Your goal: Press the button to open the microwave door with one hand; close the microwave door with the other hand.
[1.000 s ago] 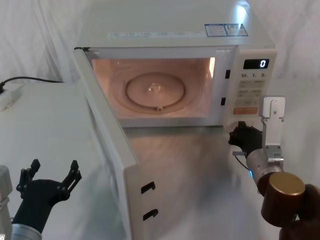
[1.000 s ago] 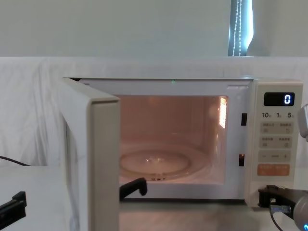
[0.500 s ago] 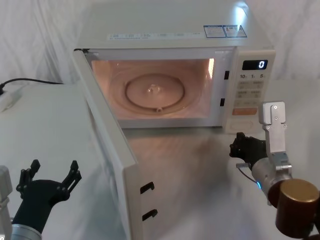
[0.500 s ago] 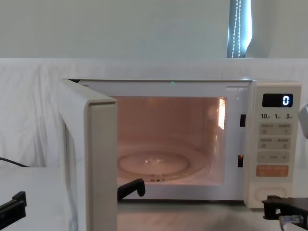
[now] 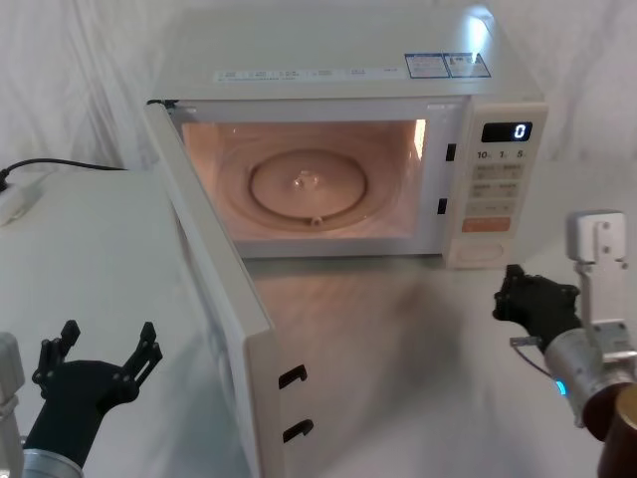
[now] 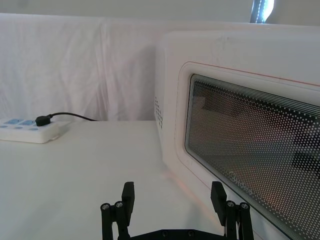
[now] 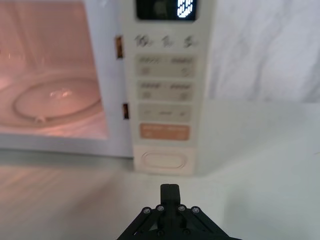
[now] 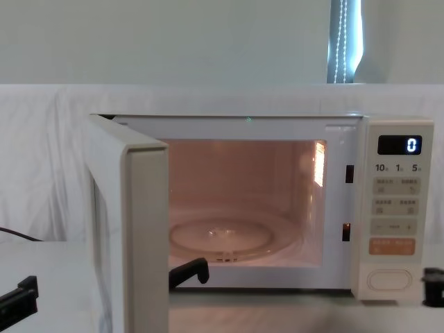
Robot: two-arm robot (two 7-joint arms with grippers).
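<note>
Two risks for you: the spread-open left gripper (image 5: pixel 105 358) beside the wide-open microwave door (image 5: pixel 214 299) may push near its hinge and shift the oven; the closed right gripper (image 5: pixel 510 299), before the button (image 5: pixel 481 251), may get bumped.

My head camera looks steeply down on the microwave door (image 5: pixel 214 299) and tabletop (image 5: pixel 90 249). Chest camera sits low and level, facing the lit cavity; both share the button (image 8: pixel 386 279). Left wrist is close beside the door glass; right wrist faces the control panel (image 7: pixel 166 100).
</note>
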